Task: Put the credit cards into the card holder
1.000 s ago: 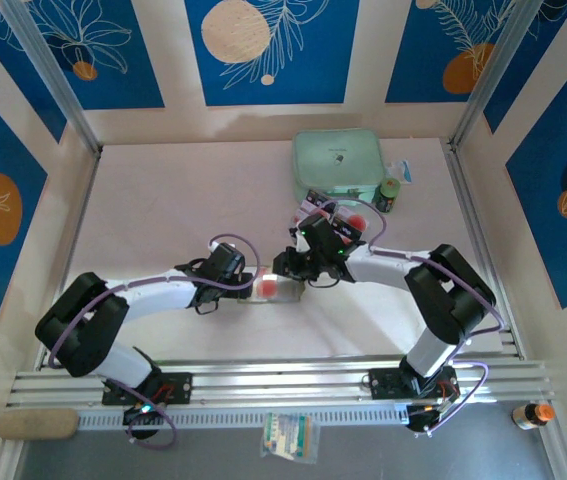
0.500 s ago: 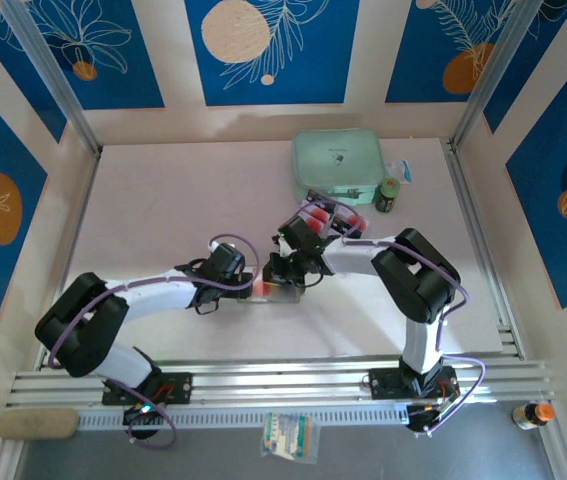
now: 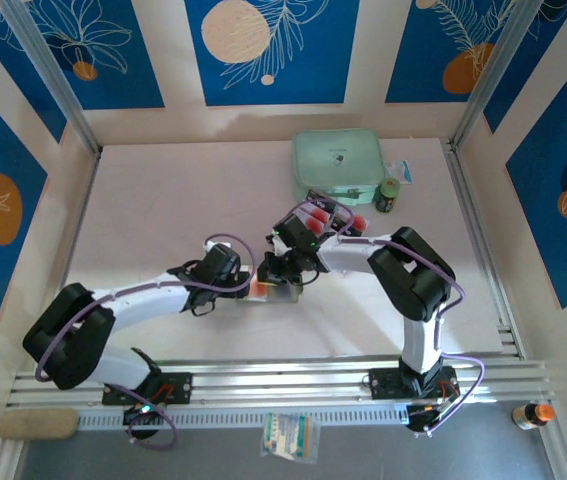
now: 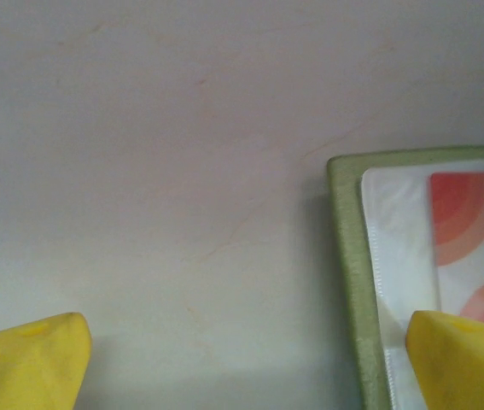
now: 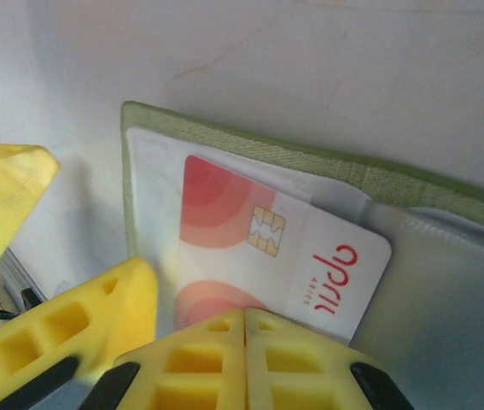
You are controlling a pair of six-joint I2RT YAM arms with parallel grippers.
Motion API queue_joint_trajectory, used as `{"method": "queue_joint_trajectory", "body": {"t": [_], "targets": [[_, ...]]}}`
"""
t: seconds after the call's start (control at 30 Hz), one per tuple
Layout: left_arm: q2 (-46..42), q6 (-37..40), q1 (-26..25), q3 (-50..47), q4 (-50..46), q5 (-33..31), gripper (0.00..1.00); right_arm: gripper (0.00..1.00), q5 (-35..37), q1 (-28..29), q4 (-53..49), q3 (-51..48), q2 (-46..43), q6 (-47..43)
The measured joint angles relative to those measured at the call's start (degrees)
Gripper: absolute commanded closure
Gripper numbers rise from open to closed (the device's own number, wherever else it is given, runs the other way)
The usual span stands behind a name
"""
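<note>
Since a second ago the right arm's elbow has folded inward and the right gripper [image 3: 275, 272] has come down to mid-frame. Its jaws are now pressed together with nothing between them, over a pale card [image 5: 259, 231] lying in the open wallet [image 5: 327, 162]. The left gripper [image 3: 250, 286] is at the wallet's left edge, jaws wide apart, one finger over the wallet, the other over the table [image 4: 182, 171]. Higher up, more cards [image 3: 325, 213] lie below the mint case [image 3: 338, 165].
</note>
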Motion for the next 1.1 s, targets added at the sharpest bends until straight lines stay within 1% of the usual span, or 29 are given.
{"method": "queue_joint_trajectory", "body": {"t": [0.17,0.37,0.6,0.8,0.87,1.1], "targets": [[0.0,-0.3,0.0,-2.3,0.0,-0.2,0.05,0.94,0.7,-0.2,-2.0,0.1,-3.2,-1.6],[0.0,-1.0,0.0,-2.7,0.4,-0.6,0.05,0.94,2.6,-0.2,-4.9,0.5,-3.4,-3.6],[0.0,-1.1,0.0,-2.7,0.5,-0.6,0.05,0.95,4.3,-0.1,-7.6,2.8,-0.3,-5.2],[0.0,-1.1,0.0,-2.7,0.5,-0.6,0.05,0.96,4.3,0.6,-9.6,6.7,3.4,-6.2],[0.0,-1.1,0.0,-2.7,0.5,-0.6,0.05,0.98,4.4,1.1,-9.7,7.7,4.1,-6.3],[-0.7,-1.2,0.0,-2.7,0.1,-1.1,0.04,0.98,4.5,1.6,-9.9,8.4,4.8,-6.1]]}}
